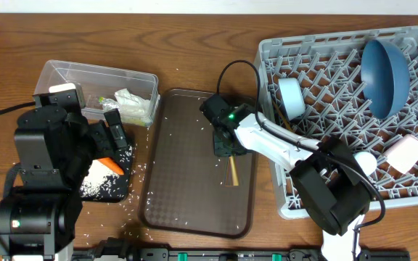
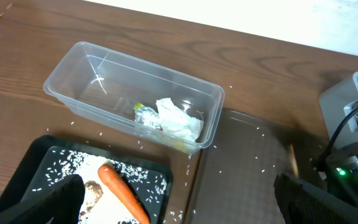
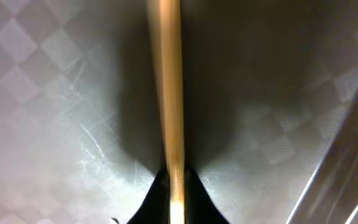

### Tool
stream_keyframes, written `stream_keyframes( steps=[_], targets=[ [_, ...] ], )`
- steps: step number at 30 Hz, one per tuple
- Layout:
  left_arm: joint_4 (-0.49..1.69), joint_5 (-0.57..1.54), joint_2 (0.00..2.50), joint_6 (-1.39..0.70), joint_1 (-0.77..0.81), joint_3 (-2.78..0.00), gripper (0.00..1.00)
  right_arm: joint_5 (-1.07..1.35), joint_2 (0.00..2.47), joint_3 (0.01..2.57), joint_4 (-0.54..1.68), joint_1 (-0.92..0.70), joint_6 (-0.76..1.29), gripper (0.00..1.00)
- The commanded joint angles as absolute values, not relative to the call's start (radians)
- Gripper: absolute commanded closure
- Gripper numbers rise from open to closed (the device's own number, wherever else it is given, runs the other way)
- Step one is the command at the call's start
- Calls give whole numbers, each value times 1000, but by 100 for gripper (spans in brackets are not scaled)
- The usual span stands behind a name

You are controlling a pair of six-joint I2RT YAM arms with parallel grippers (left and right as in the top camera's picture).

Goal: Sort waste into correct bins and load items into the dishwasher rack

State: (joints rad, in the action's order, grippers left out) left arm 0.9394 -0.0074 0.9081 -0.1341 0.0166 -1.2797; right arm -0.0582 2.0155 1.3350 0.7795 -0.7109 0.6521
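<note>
At the upper left of the overhead view, the clear tub (image 1: 64,72) holds the crumpled white paper (image 1: 131,101) and the small wrapper (image 2: 143,113), so that part of the sorting looks done. Just below it, the black tray (image 2: 33,158) carries the carrot piece (image 2: 122,193), the brown lump (image 2: 92,186) and a heap of rice grains (image 1: 100,181). More grains lie scattered on the table around it and across the serving tray (image 1: 187,159) in the middle of the frame, so I judge the rice only partly gathered.

The left gripper (image 1: 111,130) hovers above the black tray with its arm folded over the left edge of the frame. Its fingers are spread wide and hold nothing.

Right of centre, a thin wooden stick (image 1: 233,171) lies lengthwise near the serving tray's right rim. It seems the one loose item left to load. The right gripper (image 1: 227,145) points straight down onto its upper end, and the arm reaches in from the lower right across the rack's near corner. In the wrist view the fingertips are pressed together with the stick pinched between them. Whether it has left the tray I cannot tell.

Filling the right side, the rack (image 1: 325,72) already has the white bowl (image 1: 290,94), the dark blue dish (image 1: 385,69) standing on edge, the pink cup (image 1: 406,152), and a pale rounded cup (image 1: 365,161) beside it, partly hidden by the arm.
</note>
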Motion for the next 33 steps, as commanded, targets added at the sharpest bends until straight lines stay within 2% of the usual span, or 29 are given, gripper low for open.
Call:
stream_keyframes(
  steps=[1,10,15,22,30,31,33],
  targets=[
    [942,-15,907,-143,12,-1281,2,-60,1996,1340,783,-704,612,99],
    [942,-15,907,-143,12,-1281,2,-88,1647,1376,864,-635,359,99],
    [942,-15,907,-143,12,-1281,2,-189,1502,1376,951,-547,295,99],
    [942,-15,907,-143,12,-1281,2,-194,1529,1359,1022,-435,120,99],
    [942,-15,907,-143,12,-1281,2,-159,1642,1341,1005,-429,122,99],
    [942,-15,907,-143,12,-1281,2,-148,1647,1341,1002,-430,122,94],
    [942,-16,907,-143,12,-1281,2,-150,1647,1342,1004,-432,127,74]
  ],
)
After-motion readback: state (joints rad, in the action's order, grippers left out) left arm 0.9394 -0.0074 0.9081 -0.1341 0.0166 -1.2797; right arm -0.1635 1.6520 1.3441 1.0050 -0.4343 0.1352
